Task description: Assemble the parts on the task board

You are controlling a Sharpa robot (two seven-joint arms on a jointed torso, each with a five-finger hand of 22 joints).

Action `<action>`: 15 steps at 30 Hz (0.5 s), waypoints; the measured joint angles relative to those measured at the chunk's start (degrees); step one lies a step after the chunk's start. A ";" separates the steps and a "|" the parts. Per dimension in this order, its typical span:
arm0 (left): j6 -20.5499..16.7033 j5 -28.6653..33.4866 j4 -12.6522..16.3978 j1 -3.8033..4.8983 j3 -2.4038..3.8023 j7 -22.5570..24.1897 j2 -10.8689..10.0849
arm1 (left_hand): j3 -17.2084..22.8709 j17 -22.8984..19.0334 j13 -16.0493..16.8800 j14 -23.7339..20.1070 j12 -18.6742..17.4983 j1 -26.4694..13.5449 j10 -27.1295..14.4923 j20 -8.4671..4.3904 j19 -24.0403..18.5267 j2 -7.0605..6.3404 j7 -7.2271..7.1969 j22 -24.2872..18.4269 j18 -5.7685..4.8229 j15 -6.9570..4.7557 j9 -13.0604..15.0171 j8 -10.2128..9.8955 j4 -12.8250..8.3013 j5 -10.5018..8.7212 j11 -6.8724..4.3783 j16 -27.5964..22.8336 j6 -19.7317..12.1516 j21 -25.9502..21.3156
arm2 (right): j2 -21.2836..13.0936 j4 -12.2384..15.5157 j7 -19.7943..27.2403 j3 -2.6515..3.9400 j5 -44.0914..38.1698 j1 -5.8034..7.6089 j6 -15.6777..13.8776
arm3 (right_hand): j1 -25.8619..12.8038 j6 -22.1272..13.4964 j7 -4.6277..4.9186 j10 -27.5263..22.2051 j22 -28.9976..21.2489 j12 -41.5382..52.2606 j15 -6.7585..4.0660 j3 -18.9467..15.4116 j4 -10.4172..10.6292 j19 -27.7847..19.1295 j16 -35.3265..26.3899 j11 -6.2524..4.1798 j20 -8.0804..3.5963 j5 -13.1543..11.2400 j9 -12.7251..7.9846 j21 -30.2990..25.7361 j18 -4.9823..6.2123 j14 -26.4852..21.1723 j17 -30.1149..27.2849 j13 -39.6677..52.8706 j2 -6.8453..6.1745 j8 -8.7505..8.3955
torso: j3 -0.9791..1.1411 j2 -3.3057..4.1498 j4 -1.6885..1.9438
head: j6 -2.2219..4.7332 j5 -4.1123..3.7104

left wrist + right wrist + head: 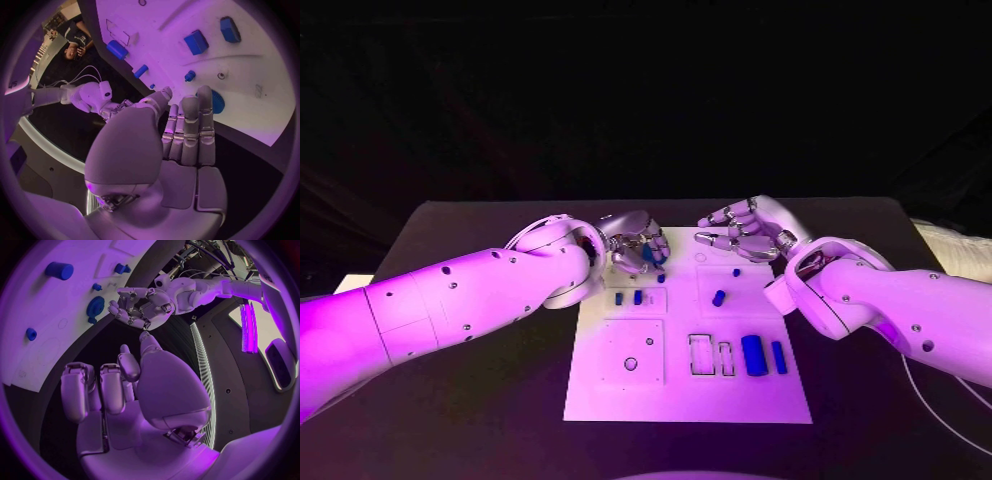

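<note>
the left hand [635, 246] hovers over the far left part of the board [687, 400], fingers curled down toward a round blue disc [216, 101] that lies just past its fingertips; whether it touches or pinches the disc i cannot tell. the right hand [747, 230] hangs at the far right of the board with its fingers loosely curled and nothing in them that i can see.

nearer the robot than the left hand, two small blue pegs [627, 297] sit in a shallow square recess; a short blue cylinder [718, 298] stands in the next recess, below the right hand. two long blue bars [763, 355] lie well nearer the robot than the right hand, beside two empty slot outlines [710, 356].

the parts look like small, stiff, light plastic, smooth enough to slip. i'd take the disc by its rim, the pegs and cylinder across their sides, the bars across the narrow width near mid-length.
</note>
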 measured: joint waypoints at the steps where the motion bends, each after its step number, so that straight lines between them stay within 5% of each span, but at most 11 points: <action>1: 0.26 -1.11 -0.20 0.00 -0.03 0.01 0.28 | -0.32 2.14 -0.83 1.83 -0.65 -0.32 0.51 -0.12 1.43 -0.03 0.01 0.31 0.00 -0.14 -0.60 -0.52 0.01 0.00 -0.06 2.23 0.61 0.88 | 0.00 0.00 0.00 0.00 0.00 0.00 0.00 | 0.00 0.00 0.00 0.00 0.00 0.00 0.00 0.00 0.00 0.00 0.00 0.00 0.00 0.00 0.00 0.00 0.00 0.00 0.00 0.02 0.00 0.00 | 0.00 0.00 0.00 | 0.01 -0.04; 3: 0.96 -3.51 -0.79 0.00 -0.07 -0.04 0.94 | -0.79 7.35 -2.37 5.34 -1.77 -0.50 1.66 -0.37 5.56 0.13 -0.12 3.96 -0.20 -0.39 -1.73 -1.51 -0.13 0.00 -0.20 7.38 1.70 5.95 | 0.01 0.00 0.00 0.00 0.00 0.00 0.00 | 0.00 0.00 0.00 0.00 0.00 0.00 0.00 0.00 0.00 0.00 0.00 0.00 0.00 0.00 0.00 0.00 0.00 0.00 0.00 0.03 0.00 0.00 | 0.00 -0.01 0.00 | 0.03 -0.10; 5: 1.63 -5.27 -1.35 0.00 -0.10 -0.22 1.51 | -0.92 13.08 -3.85 8.30 -2.80 -0.61 3.15 -0.67 9.90 0.24 -0.26 9.01 -1.85 -0.61 -2.77 -2.40 -0.14 0.00 -0.40 12.80 2.80 12.65 | 0.02 0.00 0.00 0.00 0.00 0.00 0.00 | 0.00 0.00 0.00 0.00 0.00 0.00 0.00 0.00 0.00 0.00 0.00 0.00 0.00 0.00 0.00 0.00 0.00 0.00 0.00 0.03 0.00 0.00 | 0.00 0.00 0.00 | 0.05 -0.13; 7: 2.47 -7.03 -2.07 0.00 -0.15 -0.53 2.15 | -1.01 16.09 -5.00 9.63 -3.65 -0.61 4.38 -0.89 12.36 0.24 -0.30 12.27 -2.43 -0.81 -3.58 -3.04 -0.23 0.00 -0.54 15.75 3.76 16.82 | 0.04 0.01 0.00 0.00 0.00 0.00 -0.01 | 0.00 0.00 0.00 0.00 0.00 0.00 0.00 0.00 0.00 0.00 0.00 0.00 0.00 0.00 0.00 0.00 0.00 0.00 -0.01 0.05 0.00 0.00 | 0.00 0.00 0.00 | 0.05 -0.15; 15: 5.13 -11.35 -4.05 -0.02 -0.22 -2.19 4.10 | -1.01 16.71 -7.04 9.73 -5.10 -0.84 6.81 -1.33 15.61 0.47 -0.67 17.77 -3.62 -0.91 -5.07 -4.12 -0.23 0.00 -0.91 17.23 5.55 23.60 | 0.09 0.01 0.01 0.00 0.00 0.00 -0.08 | 0.00 0.00 0.00 0.00 -0.01 -0.02 0.00 0.00 0.00 0.00 0.00 0.00 0.00 0.00 -0.01 0.00 0.00 0.00 -0.01 0.11 0.00 0.00 | -0.01 0.02 -0.01 | -0.01 -0.23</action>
